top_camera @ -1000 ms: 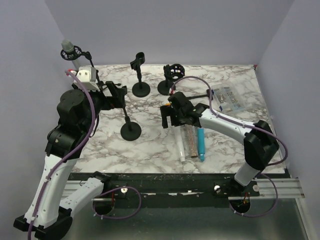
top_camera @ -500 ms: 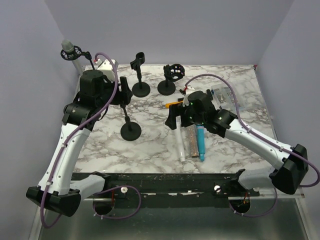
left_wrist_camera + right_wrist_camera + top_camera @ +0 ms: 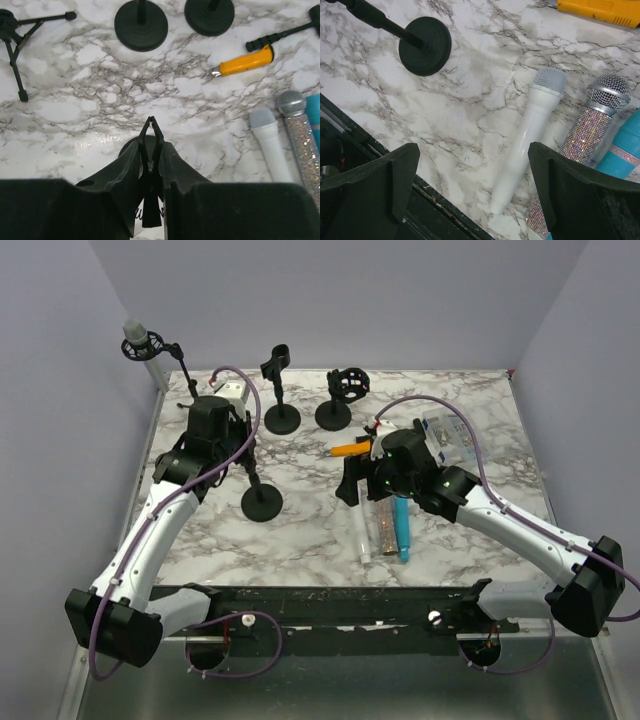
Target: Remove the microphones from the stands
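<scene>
- Although my left claw has sunk and my right one has risen in the last second, the white microphone (image 3: 530,135) has not stirred. It lies flat on the table (image 3: 470,100) right under the gap of my right claw (image 3: 472,167), touching neither finger.
- That right claw is spread wide and holds nothing. It has drifted only a little, toward the microphones.
- Just past the white one, on the outer side of my right claw, lie the glitter microphone (image 3: 592,130) and the teal microphone (image 3: 625,150), close together.
- My left claw (image 3: 151,150) is just now closing on the thin clip (image 3: 151,121) at the head of the stand (image 3: 262,503). The stand's round base sits straight below the claw, and the clip carries no microphone.
- I judge the removal done: the stand is braced and the microphone is off it and lying down. What remains is letting go and backing away.
- Far beyond my left claw, a grey-headed microphone (image 3: 133,335) sits in a black cradle (image 3: 150,344). If that one is meant, nothing has begun there.
</scene>
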